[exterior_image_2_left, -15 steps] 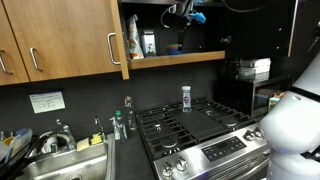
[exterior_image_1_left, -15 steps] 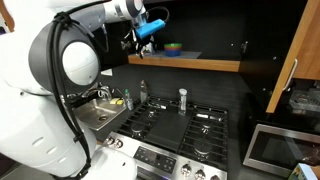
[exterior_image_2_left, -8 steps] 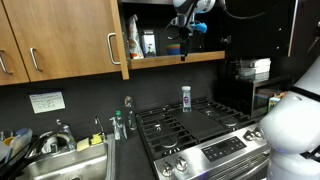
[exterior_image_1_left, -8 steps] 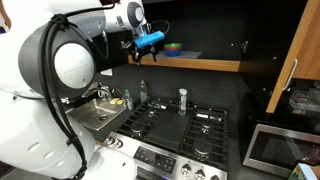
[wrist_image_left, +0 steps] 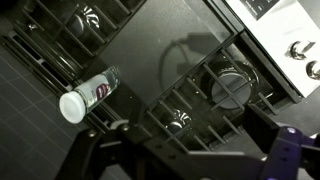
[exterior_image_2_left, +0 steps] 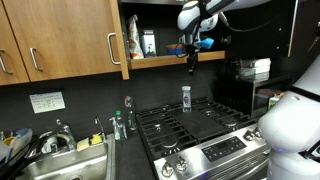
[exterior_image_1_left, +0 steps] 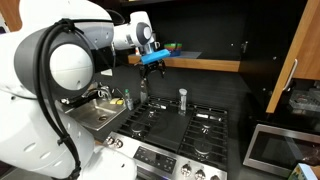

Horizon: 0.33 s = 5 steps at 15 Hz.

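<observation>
Overhead, gripper (exterior_image_2_left: pixel 190 62), jaws wide open, empty, well above bottle (exterior_image_2_left: pixel 186 97)

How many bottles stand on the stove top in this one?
1. A white-capped bottle stands upright near the back of the stove. The other bottles, between the stove and the sink, are off the stove top.

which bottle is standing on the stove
The white-capped bottle, upright at the back of the stove between the burners. The other bottles stand beside the sink.
</observation>
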Motion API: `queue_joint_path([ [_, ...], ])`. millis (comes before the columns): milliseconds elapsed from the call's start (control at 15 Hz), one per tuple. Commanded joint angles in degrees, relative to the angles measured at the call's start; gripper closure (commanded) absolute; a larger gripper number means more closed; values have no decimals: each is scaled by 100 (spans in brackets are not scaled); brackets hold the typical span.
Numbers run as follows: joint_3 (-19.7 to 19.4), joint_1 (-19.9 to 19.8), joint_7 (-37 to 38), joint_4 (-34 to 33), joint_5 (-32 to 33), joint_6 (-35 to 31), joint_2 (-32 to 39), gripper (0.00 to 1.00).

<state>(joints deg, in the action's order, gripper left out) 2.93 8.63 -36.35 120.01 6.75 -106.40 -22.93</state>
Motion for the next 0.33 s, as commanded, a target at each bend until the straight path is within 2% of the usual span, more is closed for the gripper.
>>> queue_joint_path([
  [0, -158, -85, 349, 299, -38, -302, 57, 0],
  [133, -295, -82, 364, 424, -204, -404, 119, 0],
  [267, -454, -11, -4, 470, -496, -272, 132, 0],
])
